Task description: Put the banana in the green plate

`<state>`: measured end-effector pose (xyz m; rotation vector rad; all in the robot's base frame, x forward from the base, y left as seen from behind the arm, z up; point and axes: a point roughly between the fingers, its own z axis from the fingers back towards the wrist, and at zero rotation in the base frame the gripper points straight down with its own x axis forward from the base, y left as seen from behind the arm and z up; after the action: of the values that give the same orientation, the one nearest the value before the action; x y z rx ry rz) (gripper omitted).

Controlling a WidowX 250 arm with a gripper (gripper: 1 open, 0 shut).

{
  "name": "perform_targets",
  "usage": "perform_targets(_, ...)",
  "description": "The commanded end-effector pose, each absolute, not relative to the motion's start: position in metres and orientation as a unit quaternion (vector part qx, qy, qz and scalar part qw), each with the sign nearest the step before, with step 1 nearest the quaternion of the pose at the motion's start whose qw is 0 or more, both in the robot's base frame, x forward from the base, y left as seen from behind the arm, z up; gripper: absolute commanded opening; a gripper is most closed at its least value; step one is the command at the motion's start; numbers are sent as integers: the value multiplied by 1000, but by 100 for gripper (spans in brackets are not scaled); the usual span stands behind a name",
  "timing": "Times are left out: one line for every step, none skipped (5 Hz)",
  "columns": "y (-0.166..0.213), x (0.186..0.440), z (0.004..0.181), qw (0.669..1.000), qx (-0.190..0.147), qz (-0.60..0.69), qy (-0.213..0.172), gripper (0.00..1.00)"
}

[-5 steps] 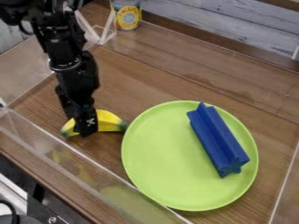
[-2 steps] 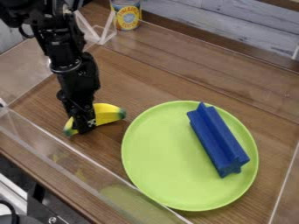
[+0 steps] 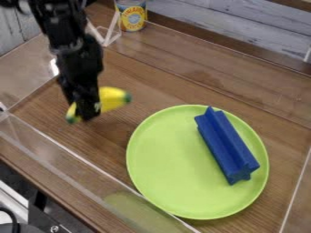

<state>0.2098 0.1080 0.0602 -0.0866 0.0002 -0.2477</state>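
Camera view: banana (image 3: 109,99) pinched in the gripper (image 3: 85,107) and held clear of the table.

The jaws are clamped near its middle, the arm upright, fingers pointed down. The carry step is judged in hand; a move toward four o'clock is needed, over the green plate (image 3: 170,164), beside the blue block (image 3: 227,144).

The black robot gripper (image 3: 84,107) points straight down, its jaws closed on the small curved yellow plastic banana (image 3: 107,100), which is clear of the brown wooden table (image 3: 183,68). The large round lime-green plate (image 3: 170,168) lies to the right, carrying a blue ridged rectangular block (image 3: 227,144).
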Motion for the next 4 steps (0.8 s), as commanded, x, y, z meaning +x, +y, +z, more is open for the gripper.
perform_targets(102,219,106,994,-24,-107,-31,0)
perform_targets(89,216,133,996,-25,-69,-44,0)
perform_targets(65,209,139,997,-33,-51,-44,0)
perform_targets(36,203,138,996,-40,-61,-41,0)
